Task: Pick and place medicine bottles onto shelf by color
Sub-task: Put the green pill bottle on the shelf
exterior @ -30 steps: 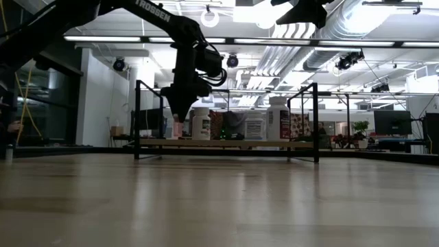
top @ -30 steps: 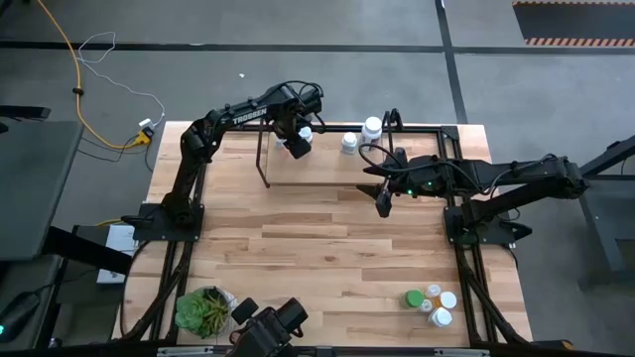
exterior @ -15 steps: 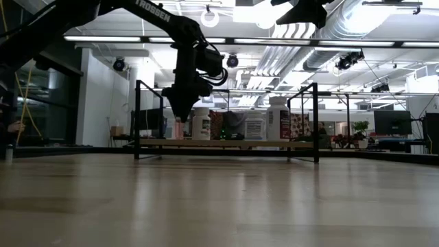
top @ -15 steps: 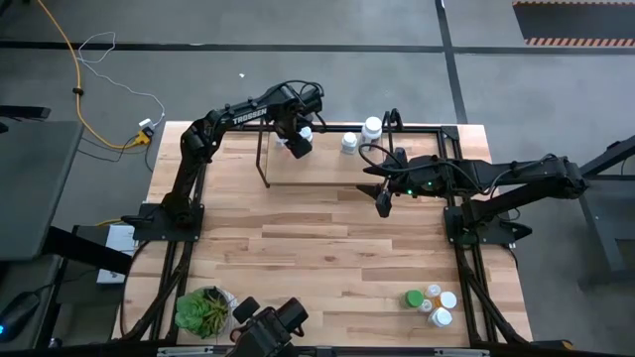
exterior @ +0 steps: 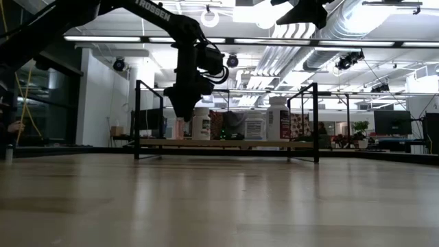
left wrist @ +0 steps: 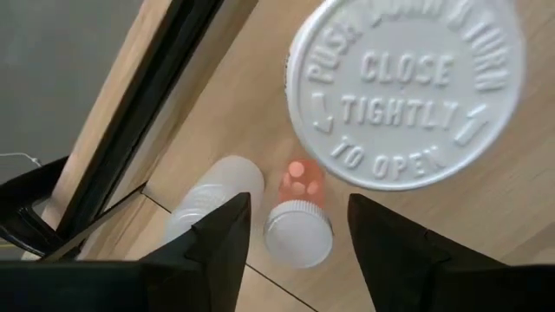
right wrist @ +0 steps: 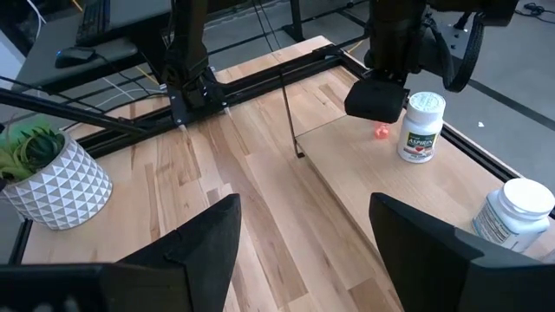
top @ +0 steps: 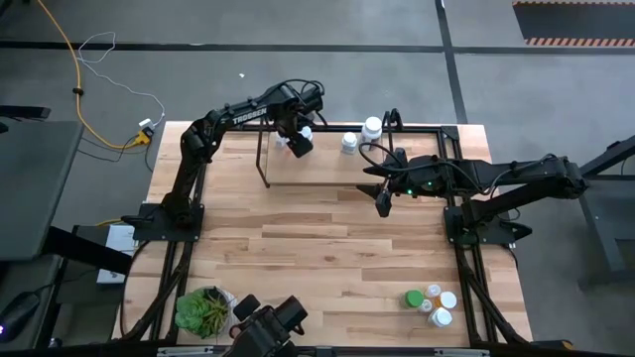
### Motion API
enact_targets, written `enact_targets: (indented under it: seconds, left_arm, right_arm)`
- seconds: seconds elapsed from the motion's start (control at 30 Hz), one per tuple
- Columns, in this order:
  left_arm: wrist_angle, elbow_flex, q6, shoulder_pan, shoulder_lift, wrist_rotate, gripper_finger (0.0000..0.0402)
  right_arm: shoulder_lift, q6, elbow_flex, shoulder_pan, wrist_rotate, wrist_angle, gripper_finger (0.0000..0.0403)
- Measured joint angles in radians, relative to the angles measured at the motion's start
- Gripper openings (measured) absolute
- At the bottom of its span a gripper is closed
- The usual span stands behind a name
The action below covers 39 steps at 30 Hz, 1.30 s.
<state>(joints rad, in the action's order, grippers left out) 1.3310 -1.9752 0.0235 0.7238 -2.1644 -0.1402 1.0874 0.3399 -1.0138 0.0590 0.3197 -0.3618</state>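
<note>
Orange and white-capped, a small bottle [left wrist: 297, 218] stands on the shelf [top: 327, 171] directly beneath the left pincer [left wrist: 290, 227], whose fingers are parted clear of it, apparently released beside a white bottle [left wrist: 404, 87]; the right pincer [right wrist: 299, 227] waits wide near the shelf's front edge.

The wooden table [top: 298, 248] carries the shelf [top: 327, 169], a potted plant [top: 201, 309] and clustered medicine bottles [top: 430, 300].
</note>
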Motion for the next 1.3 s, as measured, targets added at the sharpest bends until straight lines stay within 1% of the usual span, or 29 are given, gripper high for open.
enact_targets:
  seconds: [0.4,0.7,0.77,0.87,1.0,1.1,1.2,1.3]
  left_arm:
    - [0.017,-0.13,0.0,0.008,0.002,-0.003,0.0202]
    - [0.106,-0.344,0.044,0.025,0.017,0.0,0.0203]
    - [0.101,-0.364,0.046,0.029,0.047,0.026,0.0203]
    - [0.052,-0.367,0.076,0.028,0.125,0.102,0.02]
    - [-0.094,-0.335,0.086,-0.012,0.265,0.188,0.0192]
    - [-0.271,-0.24,0.081,-0.071,0.412,0.224,0.0186]
    - [-0.443,-0.078,0.078,-0.145,0.567,0.226,0.0181]
    - [-0.635,0.152,0.088,-0.219,0.741,0.221,0.0177]
  right_arm:
    - [0.0,0.0,0.0,0.0,0.0,0.0,0.0247]
    - [0.0,-0.006,0.0,0.0,0.0,0.0,0.0247]
    - [0.0,-0.007,0.0,0.0,0.0,0.0,0.0247]
    - [0.0,-0.007,0.0,0.0,0.0,0.0,0.0247]
    - [0.0,-0.008,0.0,0.0,0.015,0.001,0.0247]
    - [0.0,-0.009,0.0,0.0,0.015,0.006,0.0247]
    - [0.0,-0.012,0.0,0.0,0.015,0.007,0.0247]
    - [0.0,-0.014,0.0,0.0,0.015,0.007,0.0247]
